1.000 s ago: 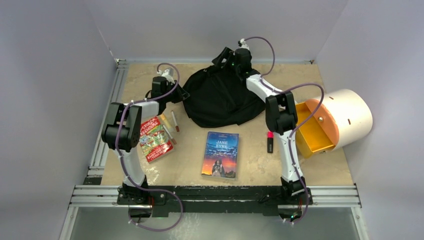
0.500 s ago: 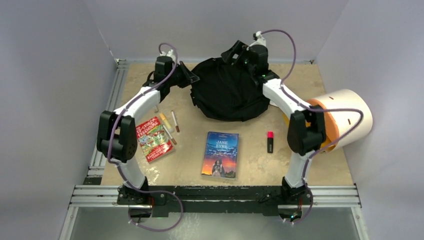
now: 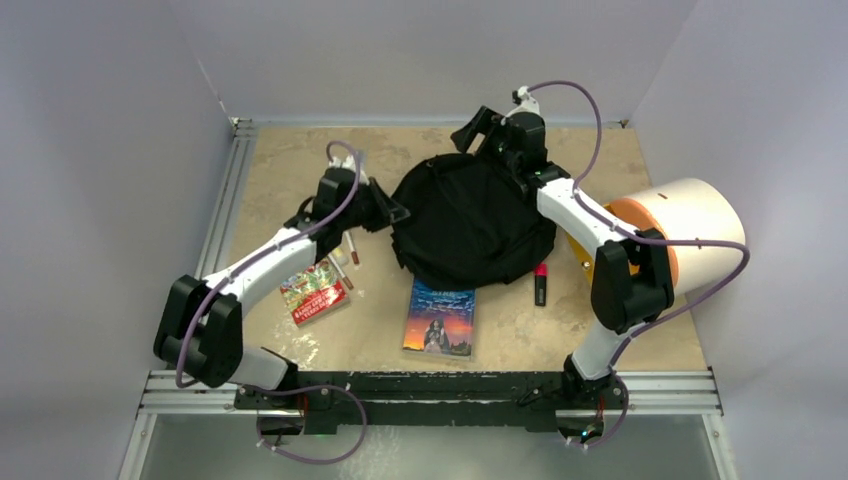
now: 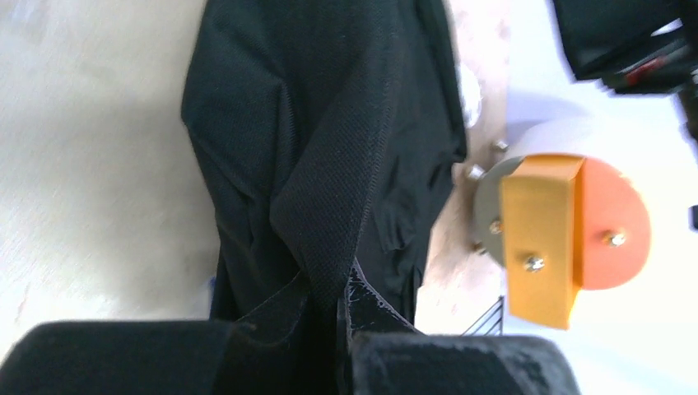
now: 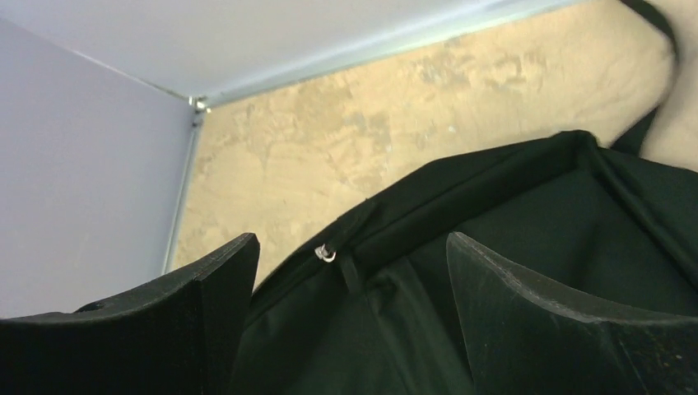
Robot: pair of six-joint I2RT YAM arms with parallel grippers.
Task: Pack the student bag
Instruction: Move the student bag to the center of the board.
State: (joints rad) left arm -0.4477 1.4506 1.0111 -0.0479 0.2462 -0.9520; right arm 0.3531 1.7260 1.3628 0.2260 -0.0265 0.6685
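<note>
Left gripper (image 4: 342, 329) clenched on student bag (image 3: 470, 225) edge — right gripper (image 5: 350, 245) released above far rim.

The student bag (image 3: 470, 225) slides toward the near edge. Its hem now covers the top of the book (image 3: 440, 325) and meets the red marker (image 3: 540, 285), dragged by the left gripper (image 3: 392, 213), with the right gripper (image 3: 478, 128) following.

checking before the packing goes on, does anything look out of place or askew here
Yes: the student bag covers the far end of the blue book, hiding the top of its cover. The left gripper, jaws shut, pinches the bag's left edge, bunching the fabric.
</note>
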